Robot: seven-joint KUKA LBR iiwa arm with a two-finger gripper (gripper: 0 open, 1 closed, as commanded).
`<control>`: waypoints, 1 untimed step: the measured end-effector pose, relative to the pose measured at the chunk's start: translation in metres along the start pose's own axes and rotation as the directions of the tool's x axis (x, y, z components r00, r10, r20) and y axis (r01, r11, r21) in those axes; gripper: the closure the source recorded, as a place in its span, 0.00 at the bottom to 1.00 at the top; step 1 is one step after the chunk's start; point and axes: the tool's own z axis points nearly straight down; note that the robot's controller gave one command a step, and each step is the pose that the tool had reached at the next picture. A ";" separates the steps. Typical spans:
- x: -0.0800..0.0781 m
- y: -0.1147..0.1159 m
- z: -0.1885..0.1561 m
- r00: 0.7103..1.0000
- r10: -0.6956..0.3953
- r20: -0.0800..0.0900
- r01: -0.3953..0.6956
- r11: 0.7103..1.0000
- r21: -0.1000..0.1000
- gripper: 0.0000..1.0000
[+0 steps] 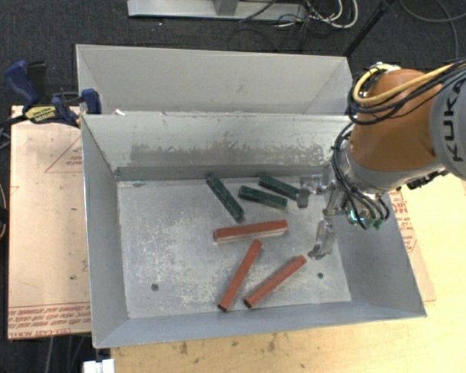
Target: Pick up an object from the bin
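So here's what we've got: the grey metal bin (163, 247) holds six little bars, all lying flat on its floor, and the arm (388, 138) with its orange cover comes in from the right.

The pincer (321, 247) hangs low on the right side of the bin, down close to the floor, over a bare patch. We honestly can't tell how far open it is from this angle. We don't see anything in it either.

Close to it is the right red bar (275, 280), a red-brown stick lying on a diagonal in the lower right of the floor. Its upper end points up toward the pincer and sits just to the left of it, a bit lower, but we can't say they touch.

Just left of that one is the middle red bar (241, 275), also diagonal and steeper, and the two lower ends lie close together. Above them the flat red bar (251, 231) lies nearly level.

Further back, near the rear wall, are three dark green ones: the left green bar (224, 196) slanted, the middle green bar (262, 197), and the right green bar (279, 186) beside it.
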 end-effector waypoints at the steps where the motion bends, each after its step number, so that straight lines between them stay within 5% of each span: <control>1: -0.002 0.000 -0.004 1.000 -0.001 0.008 0.001 1.000 0.001 0.00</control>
